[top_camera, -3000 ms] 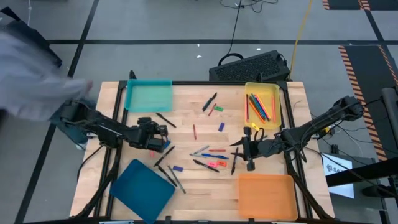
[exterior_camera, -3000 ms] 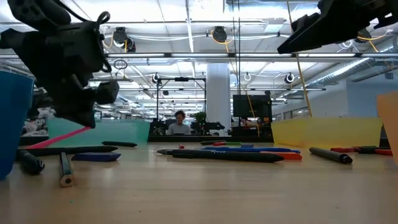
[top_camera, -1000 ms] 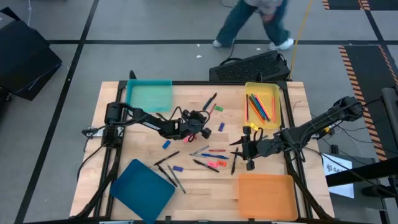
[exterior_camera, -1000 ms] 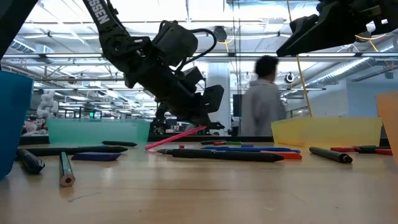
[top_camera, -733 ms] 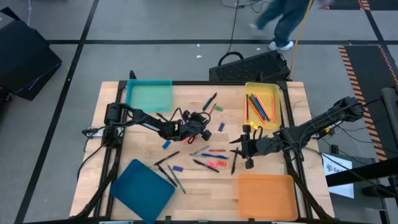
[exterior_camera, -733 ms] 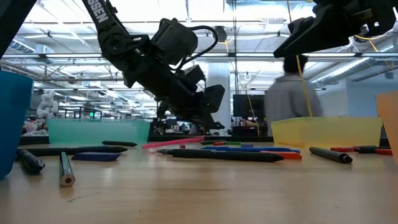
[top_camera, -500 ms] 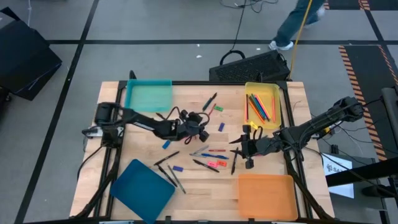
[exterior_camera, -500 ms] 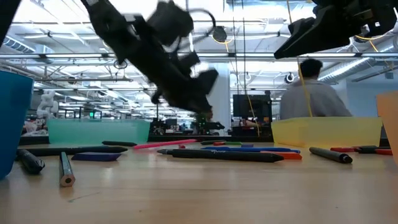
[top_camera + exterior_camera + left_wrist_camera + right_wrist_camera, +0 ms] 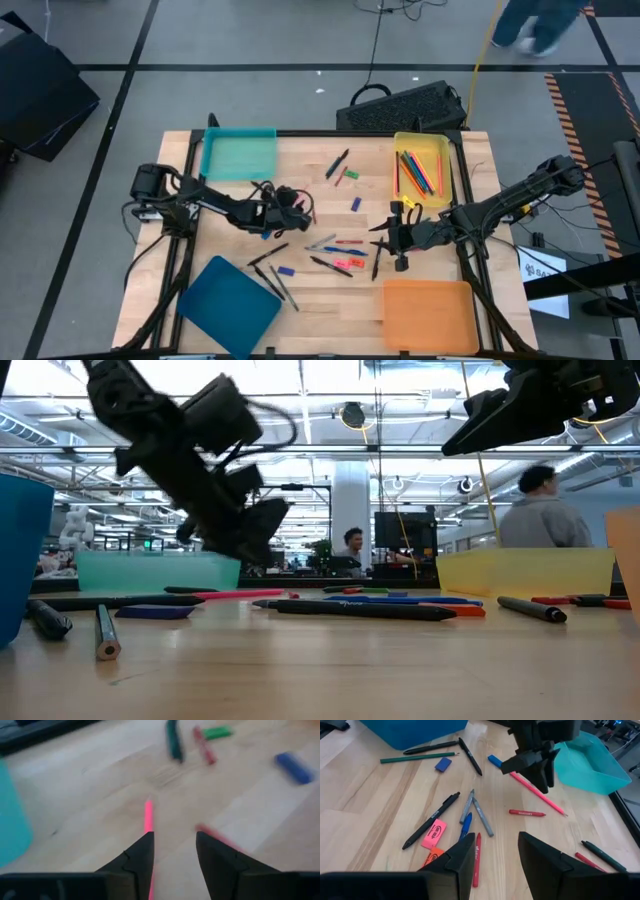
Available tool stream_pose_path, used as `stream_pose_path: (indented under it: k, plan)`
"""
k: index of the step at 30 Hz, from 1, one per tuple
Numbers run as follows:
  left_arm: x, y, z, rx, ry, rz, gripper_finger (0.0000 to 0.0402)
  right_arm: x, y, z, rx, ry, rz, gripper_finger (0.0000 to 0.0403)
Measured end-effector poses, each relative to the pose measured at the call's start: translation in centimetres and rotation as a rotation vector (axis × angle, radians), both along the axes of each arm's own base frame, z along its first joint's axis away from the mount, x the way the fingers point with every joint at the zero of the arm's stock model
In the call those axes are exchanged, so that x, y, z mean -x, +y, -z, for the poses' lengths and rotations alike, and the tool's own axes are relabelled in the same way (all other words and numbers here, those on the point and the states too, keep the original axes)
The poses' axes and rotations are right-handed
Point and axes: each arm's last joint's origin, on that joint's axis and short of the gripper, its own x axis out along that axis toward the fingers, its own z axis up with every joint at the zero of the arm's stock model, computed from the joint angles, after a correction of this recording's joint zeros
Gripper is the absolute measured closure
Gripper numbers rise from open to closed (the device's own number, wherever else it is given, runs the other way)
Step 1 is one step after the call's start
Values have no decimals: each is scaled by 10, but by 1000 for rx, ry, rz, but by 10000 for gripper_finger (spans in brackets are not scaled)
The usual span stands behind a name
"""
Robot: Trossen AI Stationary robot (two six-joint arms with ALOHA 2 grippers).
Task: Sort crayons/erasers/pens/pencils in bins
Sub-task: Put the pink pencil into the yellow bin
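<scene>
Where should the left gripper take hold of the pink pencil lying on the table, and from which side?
Probably at mid-shaft, coming from straight above, with the left gripper's open fingers set across the pink pencil. It lies flat on the table and its middle has bare wood on both sides.

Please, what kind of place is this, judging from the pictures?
Probably a large robotics lab or industrial workspace: a wooden table fitted with two robot arms, exposed ceiling pipes and lights behind it, and hazard-striped floor marking nearby.
</scene>
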Motion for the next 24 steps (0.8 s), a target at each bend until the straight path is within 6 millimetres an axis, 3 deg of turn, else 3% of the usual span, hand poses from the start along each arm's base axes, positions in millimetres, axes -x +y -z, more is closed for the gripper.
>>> stream_pose_path:
  k: [6, 11, 19, 24]
  plan:
    - [16, 13, 15, -2, 27, -36, 252, 1, 0, 4, -1, -3, 1, 261]
    - [12, 23, 13, -1, 12, 10, 244, 1, -2, 5, -12, 1, 16, 261]
    - [12, 27, 36, 34, 56, -29, 180, 0, -5, 5, -20, -2, 34, 261]
    - [14, 25, 49, 63, 70, -78, 188, 0, -5, 5, -47, -8, 47, 261]
